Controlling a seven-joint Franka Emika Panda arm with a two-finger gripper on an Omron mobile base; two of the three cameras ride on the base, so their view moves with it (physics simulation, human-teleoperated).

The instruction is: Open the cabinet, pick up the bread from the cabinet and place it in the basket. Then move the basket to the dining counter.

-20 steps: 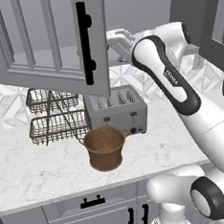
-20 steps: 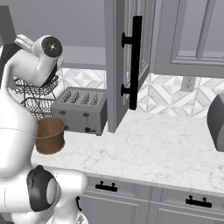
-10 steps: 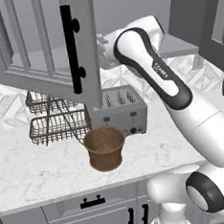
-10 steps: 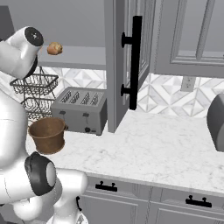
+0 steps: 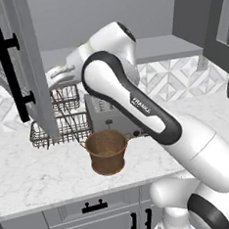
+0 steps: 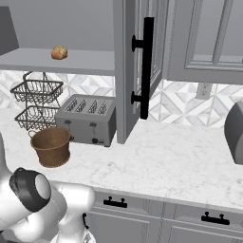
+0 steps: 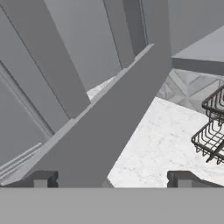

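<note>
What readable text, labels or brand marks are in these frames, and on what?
"FRANKA" – small light lettering on the black band of the robot arm, left base view; barely legible.
Toaster: knobs on its front, no readable label.
Wall outlet: no markings visible.
Cabinet, basket, wire rack: no text.

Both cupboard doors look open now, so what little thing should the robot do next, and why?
Probably swing the open, empty hand away from the left door and toward the bread on the shelf. The bread sits uncovered there, and the basket below is empty.
</note>
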